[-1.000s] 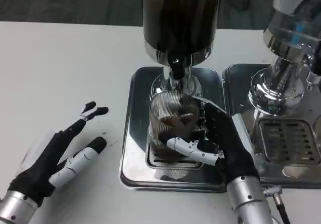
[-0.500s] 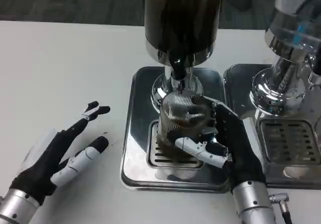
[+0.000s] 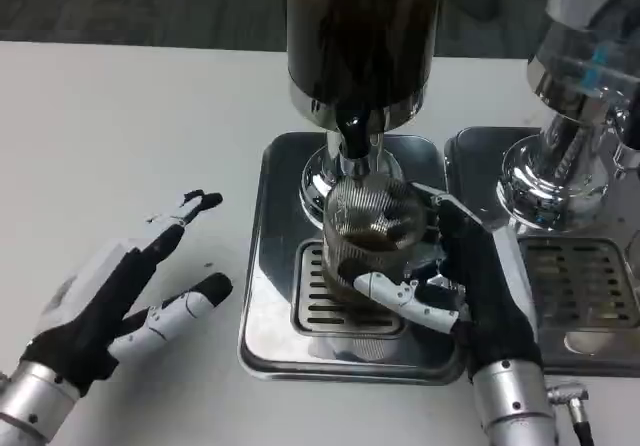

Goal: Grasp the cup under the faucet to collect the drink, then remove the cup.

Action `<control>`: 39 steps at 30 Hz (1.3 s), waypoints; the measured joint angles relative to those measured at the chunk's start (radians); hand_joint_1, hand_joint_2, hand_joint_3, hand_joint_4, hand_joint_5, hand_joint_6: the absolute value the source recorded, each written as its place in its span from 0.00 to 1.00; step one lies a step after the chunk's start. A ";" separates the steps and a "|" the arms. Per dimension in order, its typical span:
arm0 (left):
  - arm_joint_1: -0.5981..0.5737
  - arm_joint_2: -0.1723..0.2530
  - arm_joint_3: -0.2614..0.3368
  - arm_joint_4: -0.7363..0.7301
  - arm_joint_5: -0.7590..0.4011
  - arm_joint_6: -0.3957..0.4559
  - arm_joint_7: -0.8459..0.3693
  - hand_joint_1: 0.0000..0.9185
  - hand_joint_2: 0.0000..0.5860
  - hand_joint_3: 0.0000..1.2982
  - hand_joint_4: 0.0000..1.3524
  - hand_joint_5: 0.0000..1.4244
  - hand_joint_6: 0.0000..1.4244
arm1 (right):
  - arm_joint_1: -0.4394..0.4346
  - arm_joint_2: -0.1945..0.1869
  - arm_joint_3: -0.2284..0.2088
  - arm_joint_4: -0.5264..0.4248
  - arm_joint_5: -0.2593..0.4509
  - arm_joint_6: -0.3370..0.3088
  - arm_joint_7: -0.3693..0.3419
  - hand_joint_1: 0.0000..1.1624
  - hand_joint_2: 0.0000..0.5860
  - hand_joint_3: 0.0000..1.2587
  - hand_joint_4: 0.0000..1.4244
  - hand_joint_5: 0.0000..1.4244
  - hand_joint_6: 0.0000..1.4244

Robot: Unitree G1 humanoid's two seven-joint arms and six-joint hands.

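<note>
A ribbed clear cup (image 3: 372, 231) with dark drink in it stands tilted over the grate of the steel drip tray (image 3: 272, 266), right below the black faucet (image 3: 350, 129) of the dark drink dispenser (image 3: 362, 36). My right hand (image 3: 470, 286) grips the cup from the right, thumb across its front. My left hand (image 3: 120, 296) hovers above the white table to the left of the tray, fingers spread and holding nothing.
A second chrome dispenser (image 3: 575, 86) stands at the right on its own drip tray (image 3: 580, 296). White table surface stretches to the left and back left. A cable plug (image 3: 565, 396) lies near my right wrist.
My right hand has moved the cup a little to the right. My left hand has moved a little to the right and turned.
</note>
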 measured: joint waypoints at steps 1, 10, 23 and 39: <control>0.003 0.004 -0.002 -0.010 0.014 0.007 0.005 0.00 0.23 0.04 0.00 0.00 0.00 | 0.003 -0.001 0.001 -0.001 -0.004 0.000 0.000 0.88 0.40 0.36 0.37 0.45 0.67; 0.032 0.044 -0.011 -0.105 0.092 0.071 0.067 0.00 0.23 0.02 0.00 0.00 0.00 | 0.035 -0.015 0.009 -0.040 -0.034 0.007 0.003 0.86 0.38 0.37 0.38 0.46 0.69; 0.088 0.117 -0.038 -0.226 0.219 0.130 0.115 0.00 0.20 0.00 0.00 0.00 0.00 | 0.103 -0.026 0.011 -0.131 -0.038 0.022 0.008 0.85 0.37 0.39 0.40 0.48 0.71; 0.308 0.204 -0.016 -0.507 0.353 0.313 0.185 0.00 0.20 0.00 0.00 0.00 0.00 | 0.183 -0.066 0.020 -0.249 -0.043 0.051 0.058 0.84 0.37 0.39 0.40 0.48 0.72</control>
